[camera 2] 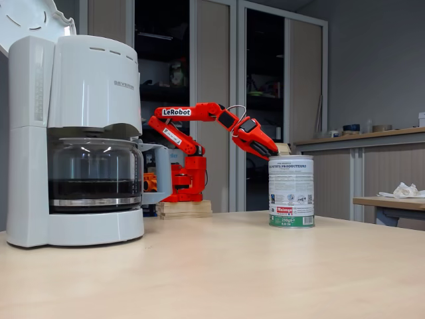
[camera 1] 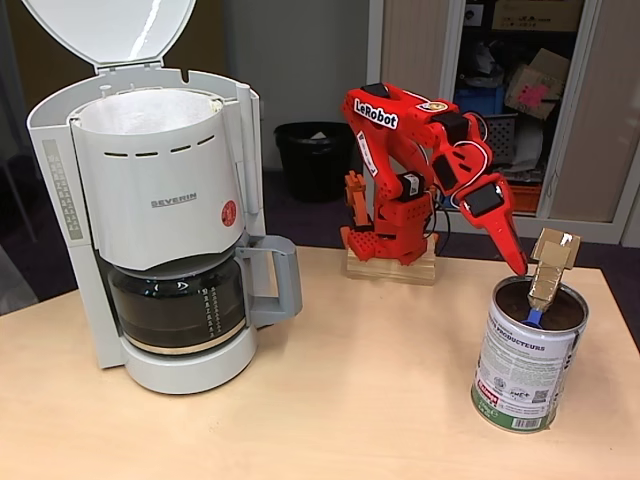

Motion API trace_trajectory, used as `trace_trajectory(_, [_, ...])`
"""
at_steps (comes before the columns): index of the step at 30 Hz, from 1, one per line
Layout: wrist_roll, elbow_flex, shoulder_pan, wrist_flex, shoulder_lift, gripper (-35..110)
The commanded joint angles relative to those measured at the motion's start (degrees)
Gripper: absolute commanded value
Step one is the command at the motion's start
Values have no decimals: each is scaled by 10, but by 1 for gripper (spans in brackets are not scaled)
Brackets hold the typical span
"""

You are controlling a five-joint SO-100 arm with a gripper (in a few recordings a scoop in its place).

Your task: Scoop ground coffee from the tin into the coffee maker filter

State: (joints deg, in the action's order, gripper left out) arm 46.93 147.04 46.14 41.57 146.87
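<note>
claw point(camera 1: 530, 270) at the tin point(camera 1: 528, 356) rim, beside a cardboard-handled scoop point(camera 1: 548, 272) dipped inside; filter point(camera 1: 160, 175) apart, at left.

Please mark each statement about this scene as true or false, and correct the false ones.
1. The tin stands upright on the table. True.
2. The coffee maker's lid is closed. False: it is raised open above the filter.
3. The gripper is above the filter. False: it is at the tin's open top, beside a cardboard-handled scoop.
4. The carafe sits under the filter. True.
5. The tin lies beside the carafe, touching it. False: they stand well apart.
</note>
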Motion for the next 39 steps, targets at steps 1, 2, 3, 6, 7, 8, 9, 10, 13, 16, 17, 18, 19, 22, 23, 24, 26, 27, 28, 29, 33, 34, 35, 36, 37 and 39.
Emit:
trace_trajectory(1, [-30,-11,-10,15,25,15])
trace_trajectory(2, [-41,-12,-16,20,26,15])
trace_trajectory(3, [-54,-14,-22,25,28,15])
trace_trajectory(6, [-88,-21,-40,40,35,14])
trace_trajectory(7, [-98,-24,-47,45,38,14])
trace_trajectory(8, [-105,-26,-54,50,39,14])
trace_trajectory(9, [-114,-28,-60,54,41,14])
trace_trajectory(10, [-124,-28,-67,57,46,13])
trace_trajectory(13, [-143,-26,-83,69,62,13])
trace_trajectory(16, [-156,-18,-94,80,82,13])
trace_trajectory(17, [-157,-14,-98,83,89,13])
trace_trajectory(18, [-160,-9,-100,85,97,12])
trace_trajectory(19, [-163,-2,-104,87,105,12])
trace_trajectory(22, [-184,24,-120,87,133,8])
trace_trajectory(23, [-192,32,-127,87,141,6])
trace_trajectory(24, [-202,38,-137,87,146,4])
trace_trajectory(26, [-228,44,-158,85,152,2])
trace_trajectory(27, [-239,44,-171,85,152,0])
trace_trajectory(28, [-252,43,-183,85,151,0])
trace_trajectory(29, [-263,40,-194,85,150,0])
trace_trajectory(33, [-307,37,-238,92,150,0])
trace_trajectory(34, [-320,37,-250,92,149,0])
trace_trajectory(35, [-335,37,-258,92,146,0])
trace_trajectory(36, [-352,37,-265,92,146,0])
trace_trajectory(37, [-368,39,-274,90,146,0])
trace_trajectory(39, [-382,41,-292,87,142,0])
